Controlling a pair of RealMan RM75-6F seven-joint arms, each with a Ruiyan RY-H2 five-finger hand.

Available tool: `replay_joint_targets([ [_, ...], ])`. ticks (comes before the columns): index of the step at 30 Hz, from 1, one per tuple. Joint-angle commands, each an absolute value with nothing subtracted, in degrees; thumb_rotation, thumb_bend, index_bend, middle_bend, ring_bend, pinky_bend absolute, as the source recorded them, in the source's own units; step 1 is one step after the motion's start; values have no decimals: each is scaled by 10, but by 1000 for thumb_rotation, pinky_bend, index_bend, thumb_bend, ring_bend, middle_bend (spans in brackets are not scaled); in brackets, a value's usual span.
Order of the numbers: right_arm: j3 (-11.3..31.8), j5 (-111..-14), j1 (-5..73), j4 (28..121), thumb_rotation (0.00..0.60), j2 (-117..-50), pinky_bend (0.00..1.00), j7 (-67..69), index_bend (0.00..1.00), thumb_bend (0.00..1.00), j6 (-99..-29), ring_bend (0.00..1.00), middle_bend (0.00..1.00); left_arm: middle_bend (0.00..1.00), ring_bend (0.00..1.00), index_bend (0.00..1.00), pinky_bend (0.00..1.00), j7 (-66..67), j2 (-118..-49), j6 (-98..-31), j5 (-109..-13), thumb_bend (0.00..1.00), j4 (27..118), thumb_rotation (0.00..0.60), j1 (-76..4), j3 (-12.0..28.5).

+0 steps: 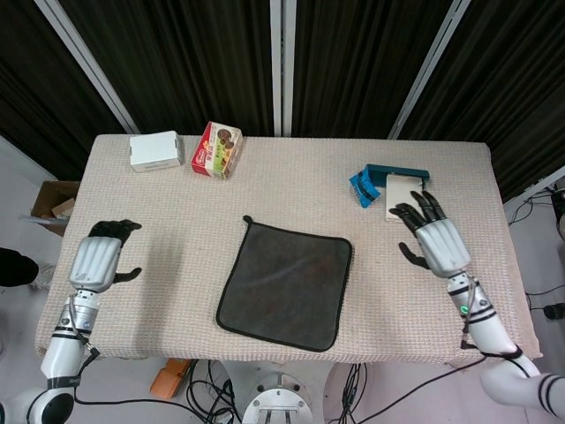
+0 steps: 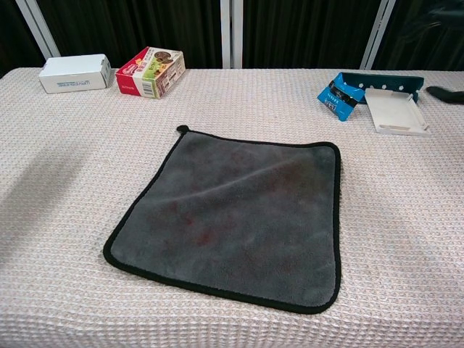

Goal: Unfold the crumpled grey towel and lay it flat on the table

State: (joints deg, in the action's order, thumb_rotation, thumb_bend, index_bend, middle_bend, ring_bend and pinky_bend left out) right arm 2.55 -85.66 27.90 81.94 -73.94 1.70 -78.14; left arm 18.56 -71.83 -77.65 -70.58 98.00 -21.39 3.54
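Observation:
The grey towel (image 1: 285,282) with black edging lies spread flat in the middle of the table, also filling the chest view as a grey towel (image 2: 235,214). My left hand (image 1: 96,259) hovers far to the left of it, fingers apart and holding nothing. Over the right side of the table my right hand (image 1: 435,238) is raised, fingers spread, well clear of the towel. In the chest view only a dark fingertip of the right hand (image 2: 445,93) shows at the right edge.
A white box (image 1: 155,150) and a red snack box (image 1: 217,149) stand at the back left. A teal tray with a blue packet (image 1: 365,187) and a cream box (image 1: 403,198) sits at the back right, just beyond my right hand.

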Motion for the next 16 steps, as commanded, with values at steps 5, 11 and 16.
replay_joint_targets([
  [5, -12, -848, 160, 897, 600, -631, 0, 79, 175, 270, -866, 0, 124, 221, 189, 248, 165, 125, -670, -840, -772, 126, 943, 600, -144, -6],
  [11, -31, -865, 106, 884, 600, -624, 0, 127, 153, 270, -906, 0, 101, 215, 187, 232, 165, 100, -642, -912, -828, 126, 974, 600, -77, -46],
  [16, -37, -879, 77, 873, 600, -634, 0, 151, 153, 272, -926, 0, 99, 212, 186, 230, 165, 93, -656, -973, -888, 125, 967, 600, -36, -63],
])
